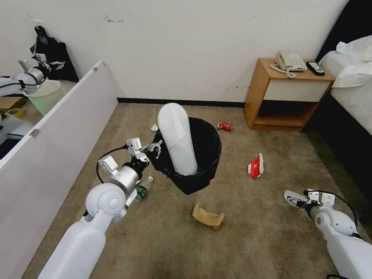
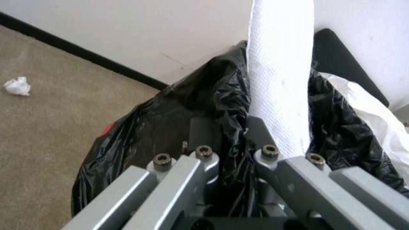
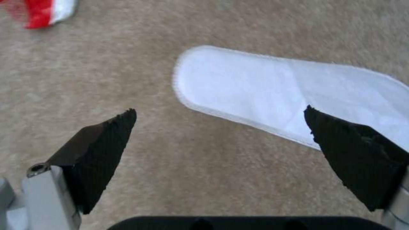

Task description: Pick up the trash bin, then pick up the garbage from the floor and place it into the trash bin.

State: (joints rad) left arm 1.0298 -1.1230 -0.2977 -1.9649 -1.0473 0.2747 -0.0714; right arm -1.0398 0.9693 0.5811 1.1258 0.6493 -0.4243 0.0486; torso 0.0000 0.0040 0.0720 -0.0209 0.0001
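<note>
Item one, my left claw [image 1: 157,149]: clamped on the rim of the trash bin [image 1: 205,155], held off the floor [image 1: 248,228], one slipper [image 1: 176,135] upright inside.

Item two, my right claw [image 3: 219,127]: spread wide, directly above the second slipper [image 3: 277,92]; its long axis runs across the gap, so I judge this arm nearer.

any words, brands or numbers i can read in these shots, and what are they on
None can be read.
Red-white carton: print too blurred.
Crushed red can: white marks, too small.
Bottle green label, beside the left arm: too small.
Telephone keypad and the remote on the nightstand: buttons too small.
Trash bin, held at its rim by the left claw, and the slipper under the open right claw: no text.
</note>
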